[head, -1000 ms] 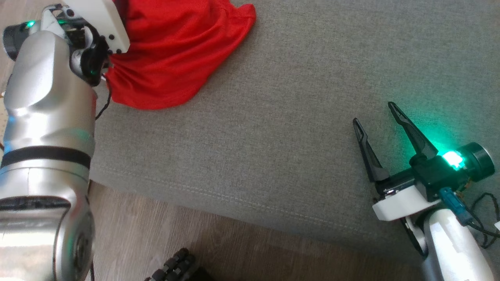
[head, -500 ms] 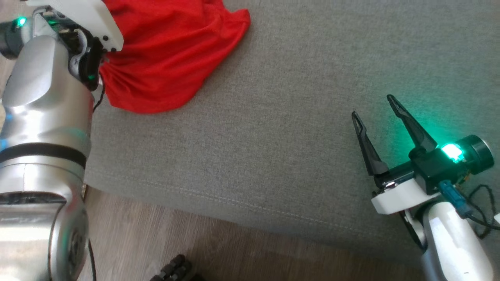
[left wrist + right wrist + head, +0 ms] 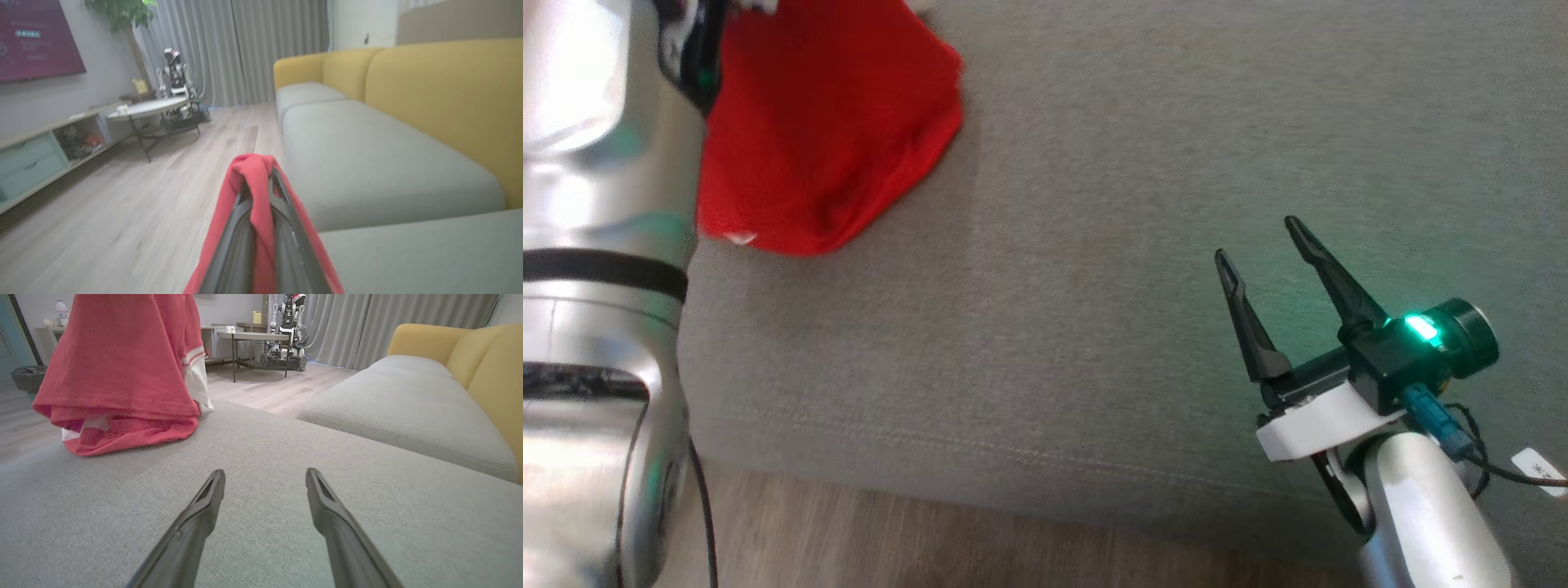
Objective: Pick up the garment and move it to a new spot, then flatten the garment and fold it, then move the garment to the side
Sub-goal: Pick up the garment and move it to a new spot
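floorboards [image 3: 931,539] run along the front edge of the grey sofa cushion [image 3: 1094,245]. just past that edge, toward the cushion's right end, the right gripper [image 3: 1256,238] hovers low over the fabric, its two fingers spread wide with nothing between them and nothing touching them.

farther in, the middle of the cushion lies bare. at the cushion's far left corner the red garment [image 3: 825,139] hangs in a long bunched drape. in the right wrist view its lower hem [image 3: 122,437] seems to rest on the cushion surface while the rest rises out of frame.

the left gripper [image 3: 259,183] is above that corner, fingers pressed together on a fold of the garment, red cloth draped over both tips. behind the cushion stands the yellow backrest [image 3: 441,102].

this looks like the first step, picking up and carrying, with the relocation not yet done. the next move probably calls for raising the hem off the cushion, carrying the garment toward the cushion's open middle and lowering it there, where the free right gripper could take a second edge for flattening.
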Controlling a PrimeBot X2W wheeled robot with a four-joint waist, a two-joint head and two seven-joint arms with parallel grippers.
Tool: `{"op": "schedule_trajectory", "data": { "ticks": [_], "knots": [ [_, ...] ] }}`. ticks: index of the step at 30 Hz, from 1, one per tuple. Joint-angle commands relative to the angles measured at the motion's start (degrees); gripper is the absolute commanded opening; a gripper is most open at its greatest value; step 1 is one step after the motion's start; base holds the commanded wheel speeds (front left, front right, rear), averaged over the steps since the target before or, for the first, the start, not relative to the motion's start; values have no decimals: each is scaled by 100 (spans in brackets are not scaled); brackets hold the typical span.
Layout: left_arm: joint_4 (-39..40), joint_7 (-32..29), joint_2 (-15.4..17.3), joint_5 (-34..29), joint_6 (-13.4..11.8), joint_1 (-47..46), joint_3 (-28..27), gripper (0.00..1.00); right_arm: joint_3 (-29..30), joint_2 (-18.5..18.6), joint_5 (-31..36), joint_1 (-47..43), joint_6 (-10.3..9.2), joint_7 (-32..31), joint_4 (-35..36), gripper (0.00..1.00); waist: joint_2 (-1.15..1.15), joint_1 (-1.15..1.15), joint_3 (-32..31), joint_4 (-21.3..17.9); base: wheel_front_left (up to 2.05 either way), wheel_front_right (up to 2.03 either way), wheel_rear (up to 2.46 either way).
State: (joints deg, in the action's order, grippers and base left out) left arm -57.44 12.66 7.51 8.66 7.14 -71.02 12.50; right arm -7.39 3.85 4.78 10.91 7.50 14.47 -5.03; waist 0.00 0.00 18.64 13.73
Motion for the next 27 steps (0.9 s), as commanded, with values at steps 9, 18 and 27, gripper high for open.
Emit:
{"op": "schedule_trajectory", "data": {
  "ticks": [9, 18, 27],
  "knots": [
    [1715, -427, 226, 266, 33, -463, 795, 0, -162, -95, -546, -10, -1, 52, 239, 100, 0, 0, -514, -1101, 0, 0, 0],
    [3186, -988, 98, 918, 34, -510, 1306, 0, -241, -96, -1072, 173, -1, 52, 377, 100, 0, 0, -317, -2295, 0, 0, 0],
    [3167, -1091, -314, 1317, 27, 304, 1982, 0, -147, -97, -1302, 275, -1, 52, 437, 100, 0, 0, -24, -2963, 0, 0, 0]
  ]
}}
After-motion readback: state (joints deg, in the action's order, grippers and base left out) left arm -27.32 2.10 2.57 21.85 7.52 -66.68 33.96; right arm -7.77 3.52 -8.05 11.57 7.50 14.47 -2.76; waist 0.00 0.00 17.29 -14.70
